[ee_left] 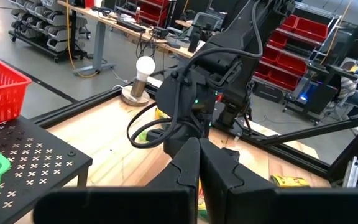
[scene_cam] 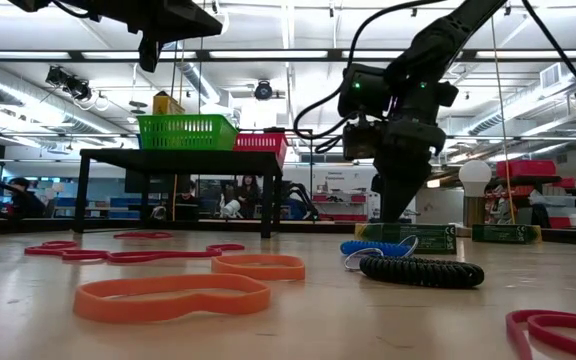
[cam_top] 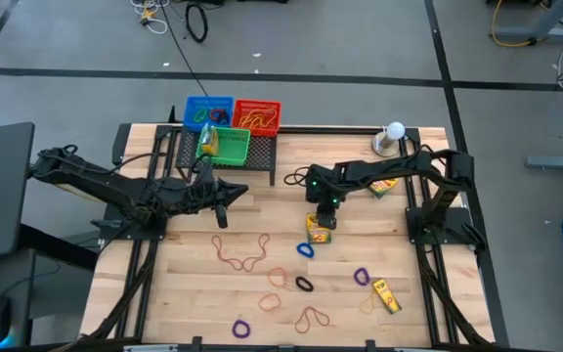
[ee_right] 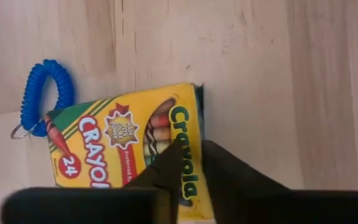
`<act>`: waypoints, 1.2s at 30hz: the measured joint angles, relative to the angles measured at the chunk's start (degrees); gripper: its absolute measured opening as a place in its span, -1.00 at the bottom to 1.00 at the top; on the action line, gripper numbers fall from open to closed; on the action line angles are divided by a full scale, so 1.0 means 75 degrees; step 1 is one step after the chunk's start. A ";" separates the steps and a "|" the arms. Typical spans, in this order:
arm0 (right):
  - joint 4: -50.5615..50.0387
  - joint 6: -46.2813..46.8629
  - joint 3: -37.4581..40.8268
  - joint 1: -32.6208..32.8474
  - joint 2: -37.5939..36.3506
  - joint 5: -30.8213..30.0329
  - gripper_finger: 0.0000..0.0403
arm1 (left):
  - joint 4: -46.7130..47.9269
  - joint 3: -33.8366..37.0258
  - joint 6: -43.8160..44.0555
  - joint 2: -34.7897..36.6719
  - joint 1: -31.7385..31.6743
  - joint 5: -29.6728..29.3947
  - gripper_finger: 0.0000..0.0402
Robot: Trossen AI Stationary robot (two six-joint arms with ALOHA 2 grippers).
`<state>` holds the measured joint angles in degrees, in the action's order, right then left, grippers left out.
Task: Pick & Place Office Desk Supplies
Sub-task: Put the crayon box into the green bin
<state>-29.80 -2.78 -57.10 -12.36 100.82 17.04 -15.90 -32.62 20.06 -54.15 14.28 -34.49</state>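
Note:
A yellow crayon box (cam_top: 319,231) lies flat on the table near its middle, a blue coil band (ee_right: 42,93) touching its corner. My right gripper (cam_top: 324,207) points down over the box's far end (ee_right: 188,124), fingers a narrow gap apart. My left gripper (cam_top: 225,196) hangs shut and empty above the table's left half, in front of the black stand. Rubber bands lie scattered on the near half: a red one (cam_top: 242,254), orange ones (scene_cam: 168,297), a black coil (scene_cam: 418,270). Two more crayon boxes (cam_top: 386,295) (cam_top: 384,186) lie to the right. My right gripper comes at the crayon box from above, fingertips (ee_right: 213,155) over the printed top face near its end. I cannot tell whether they touch it. The box lies flat on the table.
A black stand (cam_top: 262,156) at the far edge carries a green basket (cam_top: 233,147) with a crayon box inside; blue (cam_top: 208,110) and red (cam_top: 257,115) baskets sit behind it. A white ball on a round base (cam_top: 394,132) stands at the far right.

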 joint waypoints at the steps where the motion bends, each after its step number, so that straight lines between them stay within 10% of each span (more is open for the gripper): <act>1: -0.0004 -0.0060 0.0000 0.0000 0.0000 0.0015 -0.73 | 0.0002 0.0000 -0.0002 0.0000 0.0000 0.0001 -0.95; 14: -0.0540 -0.0068 0.0041 0.0522 -0.0993 -0.1719 -0.98 | 0.0150 0.0000 -0.0013 0.0000 0.0000 0.0001 -0.95; 36: -0.0802 0.0848 0.0304 0.3291 -0.1133 -0.9520 -1.00 | 0.0341 0.0000 0.0011 0.0000 -0.0003 -0.0001 -0.95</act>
<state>-35.82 3.58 -54.82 12.32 92.32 -54.36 -13.34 -32.62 20.14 -54.15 14.26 -34.50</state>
